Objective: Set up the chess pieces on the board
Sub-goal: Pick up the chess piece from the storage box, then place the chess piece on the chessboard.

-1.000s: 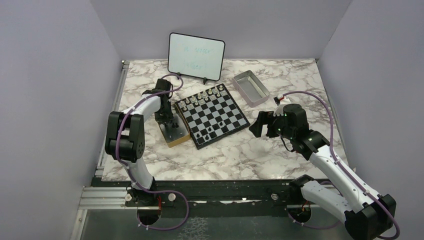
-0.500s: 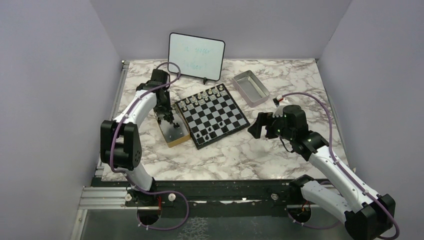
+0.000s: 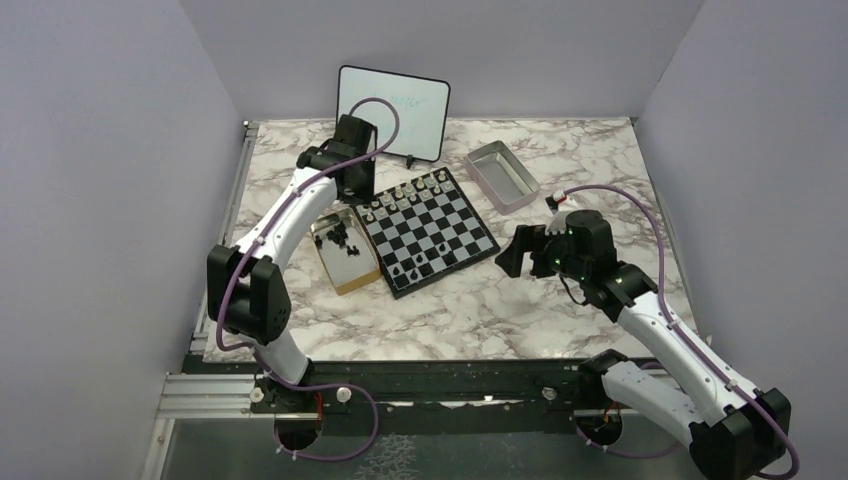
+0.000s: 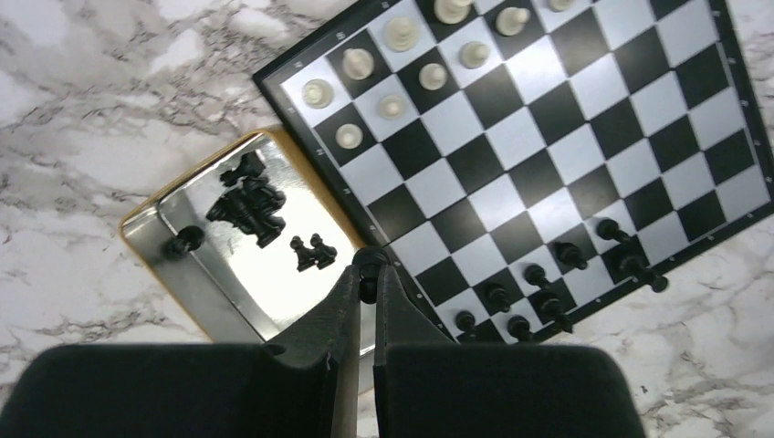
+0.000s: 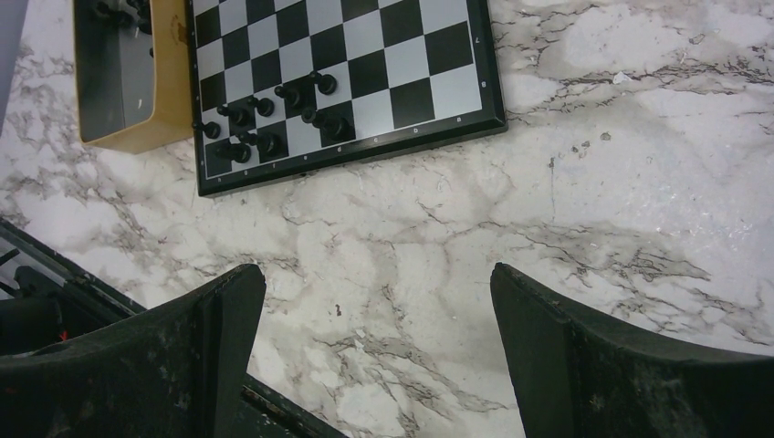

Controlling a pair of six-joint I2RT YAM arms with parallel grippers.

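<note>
Marbled tabletop, grey walls round it. Below and left of the left gripper (image 4: 366, 274) sits the gold-sided metal box (image 4: 228, 274). Its shiny lining holds loose chess pieces (image 4: 246, 201): a clump, a pair and one stray. The gripper's fingers are pinched on what looks like one small black piece (image 4: 367, 290), lifted above the box's edge. The step in hand, as I judge it, is carrying that piece to the board (image 4: 538, 155), just right of the fingertips. Several black men (image 4: 548, 283) stand in one corner of it, with white pieces (image 4: 402, 55) in the corner opposite. Next, it should pick an unfilled square in the black rows, lower straight and release gently. Beyond the board, a grey metal tray (image 3: 503, 175) shows nothing inside. The right gripper (image 5: 374, 347) hangs spread wide over bare marble, holding nothing, with the board ahead of it.
</note>
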